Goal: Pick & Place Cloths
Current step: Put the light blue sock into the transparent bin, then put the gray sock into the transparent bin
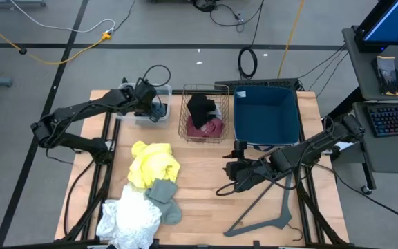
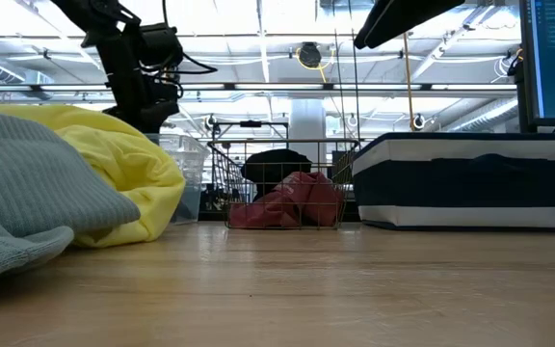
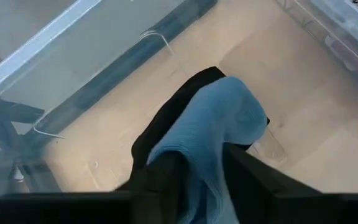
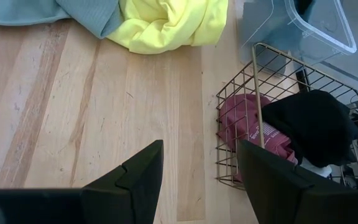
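Observation:
My left gripper [image 1: 155,106] is over the clear plastic bin [image 1: 138,114] at the table's far left, opening to let go of the teal-blue cloth [image 3: 219,121]. In the left wrist view the cloth bunches beyond the fingers inside the bin, with a dark layer [image 3: 166,118] along one side. My right gripper [image 4: 201,162] is open above bare wood, between the hanger and the baskets [image 1: 235,169]. The black cloth [image 1: 200,107] and the maroon-pink cloth [image 1: 211,126] lie in the wire basket [image 1: 185,114]. The yellow [image 1: 154,164], light grey [image 1: 163,196] and white [image 1: 126,218] cloths lie heaped on the table's near left. My left gripper is releasing the teal-blue cloth between its two fingers [image 3: 166,177] at a bunched fold [image 3: 204,162], several layers thick. The fingers come from above, slanting down into the clear bin. The cloth hangs beyond the fingers; I cannot tell whether its lower end touches the bin's floor.
A dark blue bin [image 1: 267,114] stands right of the wire basket. The grey plastic hanger [image 1: 264,214] lies near the table's near right edge. Bare wood [image 1: 206,187] lies between the cloth heap and my right arm. Cables run on the floor beyond the table.

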Available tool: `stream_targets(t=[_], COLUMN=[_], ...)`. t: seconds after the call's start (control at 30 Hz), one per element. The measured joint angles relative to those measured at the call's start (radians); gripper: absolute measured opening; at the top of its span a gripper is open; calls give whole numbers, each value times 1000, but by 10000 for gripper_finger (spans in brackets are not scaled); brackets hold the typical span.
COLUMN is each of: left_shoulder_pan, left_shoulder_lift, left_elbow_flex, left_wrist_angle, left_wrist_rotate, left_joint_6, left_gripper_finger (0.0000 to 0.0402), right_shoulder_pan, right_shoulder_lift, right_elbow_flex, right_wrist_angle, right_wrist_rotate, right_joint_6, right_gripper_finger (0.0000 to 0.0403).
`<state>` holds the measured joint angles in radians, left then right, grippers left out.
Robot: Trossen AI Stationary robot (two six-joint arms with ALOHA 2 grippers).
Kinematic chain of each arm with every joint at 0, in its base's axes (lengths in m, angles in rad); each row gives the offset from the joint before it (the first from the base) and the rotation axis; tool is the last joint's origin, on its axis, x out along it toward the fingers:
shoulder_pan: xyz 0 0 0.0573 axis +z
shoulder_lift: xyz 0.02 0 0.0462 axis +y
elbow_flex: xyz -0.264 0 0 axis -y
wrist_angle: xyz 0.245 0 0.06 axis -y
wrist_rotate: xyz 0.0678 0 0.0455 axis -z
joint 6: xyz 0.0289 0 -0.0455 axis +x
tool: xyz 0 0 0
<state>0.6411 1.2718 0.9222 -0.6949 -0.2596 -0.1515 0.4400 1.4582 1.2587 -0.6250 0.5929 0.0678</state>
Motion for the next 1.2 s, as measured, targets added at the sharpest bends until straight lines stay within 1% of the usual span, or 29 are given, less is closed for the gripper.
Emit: stream_targets(t=[0.13,0.2,0.3,0.43,0.5,0.53,0.63,0.73,0.83,0.97,1.03,1.1,1.2], left_shoulder_pan=[-1,-1,-1,-23,-47,-62,-113,-170,-222,-289,-329,-383,-489], left_shoulder_lift=[-41,-77,-144,-237,-284,-307,-373,-436,-492,-544,-555,-555,-533], left_elbow_flex=[0,0,0,0,0,0,1,1,1,1,1,1,1], left_wrist_angle=[-6,-10,-9,-5,-4,0,19,72,118,128,124,124,124], left_wrist_rotate=[1,24,127,267,303,314,320,321,322,322,333,360,372], left_joint_6=[22,19,23,10,10,10,26,41,44,43,30,4,-26], left_gripper_finger=[190,218,251,279,287,289,291,292,292,292,292,292,292], right_shoulder_pan=[0,0,0,0,0,0,0,0,-2,-2,-2,-2,-2], right_shoulder_lift=[0,0,0,0,0,0,1,1,20,68,90,115,138], right_elbow_flex=[0,0,0,0,-3,-12,-58,-113,-162,-174,-174,-174,-174], right_wrist_angle=[10,18,23,29,63,106,281,479,646,728,736,737,735], right_wrist_rotate=[-39,-47,-48,-48,-58,-81,-179,-282,-337,-357,-375,-388,-387], right_joint_6=[0,0,0,-2,-4,-14,-92,-186,-237,-252,-267,-270,-268], right_gripper_finger=[196,196,196,196,196,196,196,196,196,196,196,196,196])
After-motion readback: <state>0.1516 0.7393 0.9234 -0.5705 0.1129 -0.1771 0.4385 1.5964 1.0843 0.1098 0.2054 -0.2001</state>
